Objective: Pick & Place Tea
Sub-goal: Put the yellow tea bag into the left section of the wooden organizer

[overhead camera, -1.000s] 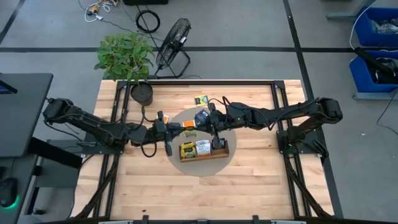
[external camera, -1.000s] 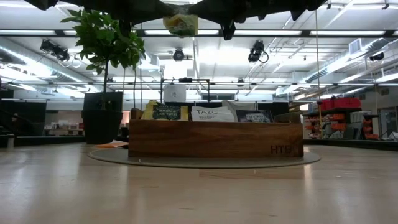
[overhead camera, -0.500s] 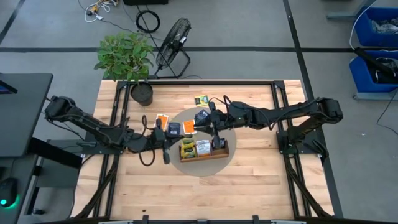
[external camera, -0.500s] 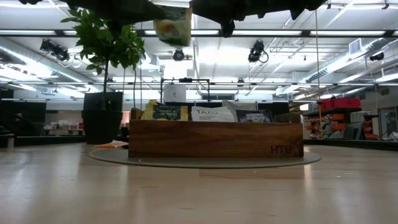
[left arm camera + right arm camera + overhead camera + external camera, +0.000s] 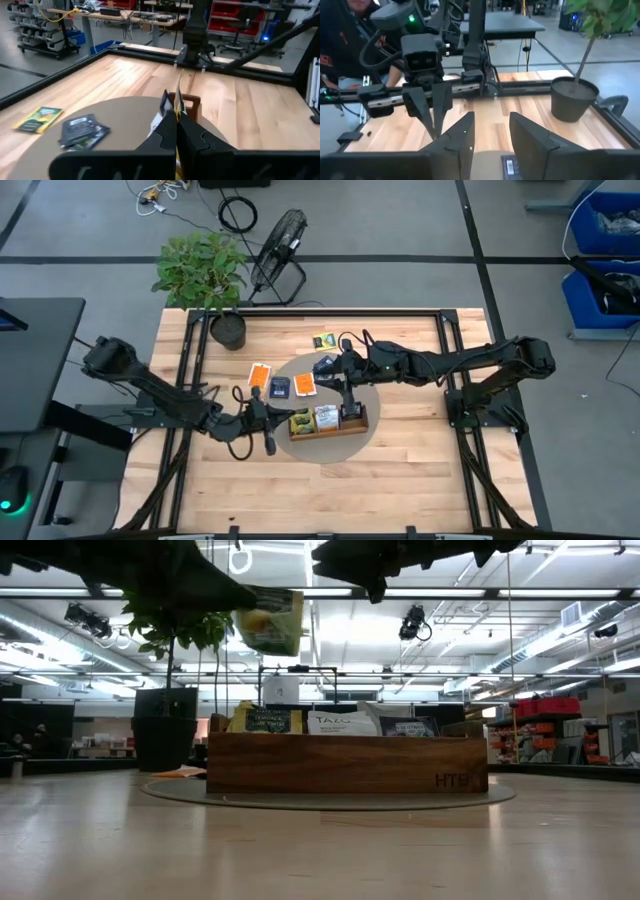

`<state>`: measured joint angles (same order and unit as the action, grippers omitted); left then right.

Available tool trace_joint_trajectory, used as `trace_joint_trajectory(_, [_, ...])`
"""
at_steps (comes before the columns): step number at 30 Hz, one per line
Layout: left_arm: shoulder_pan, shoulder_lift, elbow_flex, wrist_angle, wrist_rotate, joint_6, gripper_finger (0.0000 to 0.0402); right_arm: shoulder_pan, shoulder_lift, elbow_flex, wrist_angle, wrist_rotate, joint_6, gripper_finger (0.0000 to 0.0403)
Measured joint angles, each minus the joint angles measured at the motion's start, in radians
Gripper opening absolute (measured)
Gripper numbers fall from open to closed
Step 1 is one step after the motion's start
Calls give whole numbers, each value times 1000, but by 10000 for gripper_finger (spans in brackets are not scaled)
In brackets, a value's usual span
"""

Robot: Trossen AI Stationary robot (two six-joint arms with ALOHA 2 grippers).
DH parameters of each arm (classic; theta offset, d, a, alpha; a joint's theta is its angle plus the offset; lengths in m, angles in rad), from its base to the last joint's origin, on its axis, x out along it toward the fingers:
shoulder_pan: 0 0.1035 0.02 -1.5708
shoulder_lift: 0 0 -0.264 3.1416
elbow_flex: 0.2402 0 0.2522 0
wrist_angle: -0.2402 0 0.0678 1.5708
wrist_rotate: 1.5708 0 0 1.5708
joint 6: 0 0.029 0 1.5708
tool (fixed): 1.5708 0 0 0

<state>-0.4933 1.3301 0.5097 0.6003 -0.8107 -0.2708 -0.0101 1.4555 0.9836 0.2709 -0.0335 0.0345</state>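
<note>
My left gripper [image 5: 279, 419] hovers by the left end of the long wooden tray [image 5: 355, 429], shut on a yellow-green tea packet [image 5: 271, 621]. The tray's compartments hold several tea packets standing on edge [image 5: 340, 723]. More tea lies flat on the round grey mat [image 5: 372, 438] beyond the tray: an orange packet [image 5: 260, 375] [image 5: 304, 383], a dark blue one [image 5: 281, 387] and a dark one [image 5: 325, 367]. A yellow-green one [image 5: 322, 340] and another orange one lie on the wood. My right gripper [image 5: 490, 131] hangs open above the mat's far side, with nothing between its fingers. My left gripper pinches the packet between its two fingers at one edge [image 5: 246, 608]. The fingers come about level from the table's left. In the left wrist view the packet shows edge-on past the fingertips [image 5: 178, 102]. It hangs tilted, clear of the tray and the table.
A potted plant [image 5: 228, 330] stands at the table's far left corner, and a black fan [image 5: 278, 250] on the floor behind it. A black frame rail [image 5: 320, 311] runs along the far edge. A person [image 5: 350, 45] shows beyond the table in the right wrist view.
My left gripper has carried the packet away from my right gripper, toward the table's near edge and down, to the tray's left end. The packet has tipped from nearly level to slanted. My right arm has stayed in place.
</note>
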Motion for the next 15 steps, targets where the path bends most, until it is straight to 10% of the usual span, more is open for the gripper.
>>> trace_joint_trajectory(15, [-10, 253, -2, 108, -84, -82, 1, 1, 0, 0, -42, 4, 48, 130])
